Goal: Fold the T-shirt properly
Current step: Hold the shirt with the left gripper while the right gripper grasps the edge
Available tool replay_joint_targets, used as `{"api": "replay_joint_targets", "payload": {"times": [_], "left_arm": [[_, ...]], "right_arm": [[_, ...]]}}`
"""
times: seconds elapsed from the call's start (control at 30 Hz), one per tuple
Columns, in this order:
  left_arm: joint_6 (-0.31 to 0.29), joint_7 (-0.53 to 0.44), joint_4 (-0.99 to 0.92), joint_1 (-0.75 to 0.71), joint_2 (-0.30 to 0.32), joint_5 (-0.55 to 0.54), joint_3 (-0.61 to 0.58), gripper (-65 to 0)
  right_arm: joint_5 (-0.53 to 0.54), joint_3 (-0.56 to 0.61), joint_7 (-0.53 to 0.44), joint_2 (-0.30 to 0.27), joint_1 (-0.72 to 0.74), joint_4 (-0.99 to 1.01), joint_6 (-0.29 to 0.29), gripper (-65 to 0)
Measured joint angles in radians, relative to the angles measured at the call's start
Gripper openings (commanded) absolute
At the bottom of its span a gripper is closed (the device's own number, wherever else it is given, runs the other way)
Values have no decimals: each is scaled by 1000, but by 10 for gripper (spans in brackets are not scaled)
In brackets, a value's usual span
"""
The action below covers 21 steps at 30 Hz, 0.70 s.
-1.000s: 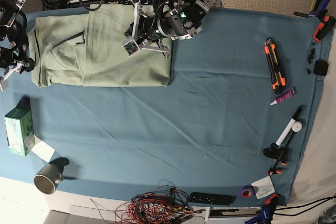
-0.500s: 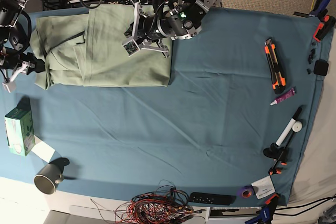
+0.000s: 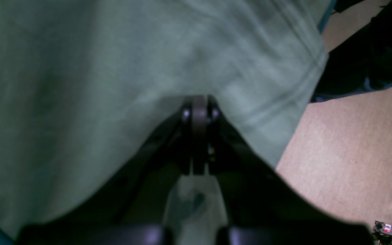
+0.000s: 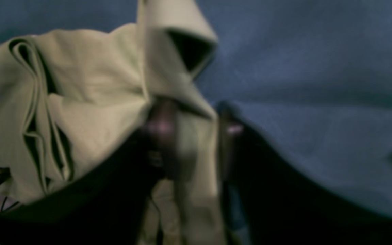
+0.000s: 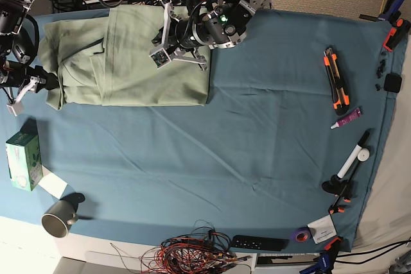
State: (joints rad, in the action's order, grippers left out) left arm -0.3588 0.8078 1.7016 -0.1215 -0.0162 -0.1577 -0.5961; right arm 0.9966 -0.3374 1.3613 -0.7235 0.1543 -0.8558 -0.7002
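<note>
Shirt first: the T-shirt (image 5: 128,62) lies partly folded at the far left corner of the blue-teal table cloth (image 5: 257,145), a long panel already laid over the body. The left gripper (image 3: 198,114) hovers above the fabric near the shirt's far edge, jaws fully together with nothing visibly between them. My read is that it is idle there, not pinning the layers, while the other side is worked. Over at the shirt's left end, the right gripper (image 4: 189,136) has a bunched, peaked edge of the cloth running between its fingers (image 4: 160,132). The wrist view is blurred, so I cannot tell whether the jaws have actually clamped or are only straddling the fold. The base view shows that corner gathered and lifted slightly at the fingertips. Off to the sides, a green box (image 5: 23,160), a grey mug (image 5: 59,217) and an orange utility knife (image 5: 336,76) stay well apart from the shirt.
</note>
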Motion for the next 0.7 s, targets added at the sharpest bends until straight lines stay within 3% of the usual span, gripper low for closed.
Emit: {"api": "replay_joint_targets", "payload": {"times": [0.03,0.23,0.47,0.7], "left_arm": [[0,0,0,0,0,0,0,-650],[0,0,0,0,0,0,0,-650],[0,0,0,0,0,0,0,-650],[0,0,0,0,0,0,0,-650]], "right_arm": [[11,0,0,3,-1,1,0,-650],[90,0,15,3,-5,5,4,-650],[334,11,45,24,-16,10,5,-650],[367,11,45,24,-16,10,3,-650]]}}
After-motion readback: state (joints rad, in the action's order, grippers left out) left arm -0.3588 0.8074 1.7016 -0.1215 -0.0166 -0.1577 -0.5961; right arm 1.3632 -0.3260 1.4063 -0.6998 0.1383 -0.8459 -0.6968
